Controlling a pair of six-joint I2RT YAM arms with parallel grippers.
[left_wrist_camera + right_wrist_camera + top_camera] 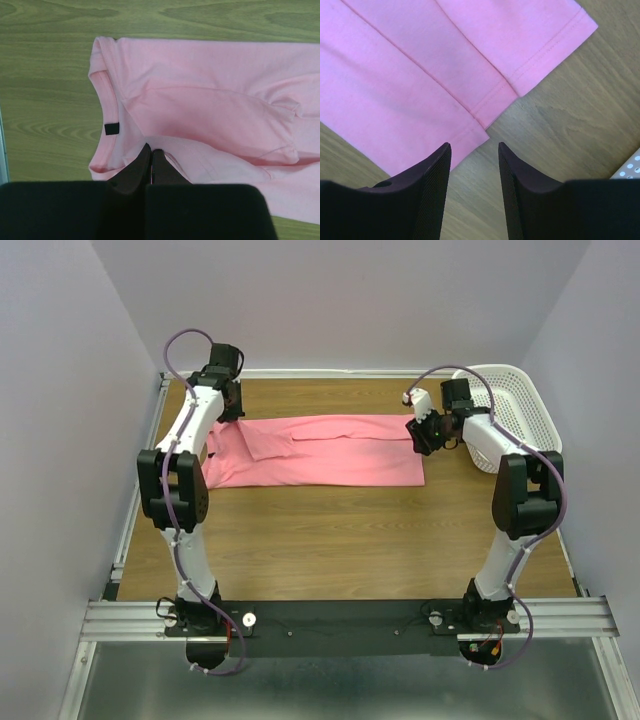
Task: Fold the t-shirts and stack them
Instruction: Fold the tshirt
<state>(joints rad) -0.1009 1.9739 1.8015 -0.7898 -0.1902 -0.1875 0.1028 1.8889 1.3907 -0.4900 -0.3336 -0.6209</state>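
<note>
The salmon-pink t-shirt (320, 450) lies flat across the far half of the wooden table, folded lengthwise, with its neck end to the left. My left gripper (232, 406) is at that far-left end. In the left wrist view its jaws (150, 150) are pressed together on a raised fold of the t-shirt (210, 90) just beside the collar with its black label (112, 128). My right gripper (422, 435) is open at the shirt's right hem. In the right wrist view (474, 146) one finger is over the t-shirt's (420, 65) hem corner and the other over bare wood.
A white perforated basket (515, 405) stands at the far right, right beside the right arm; its corner shows in the right wrist view (627, 170). The table (330, 550) has metal rails along its left and near edges. Purple walls enclose it.
</note>
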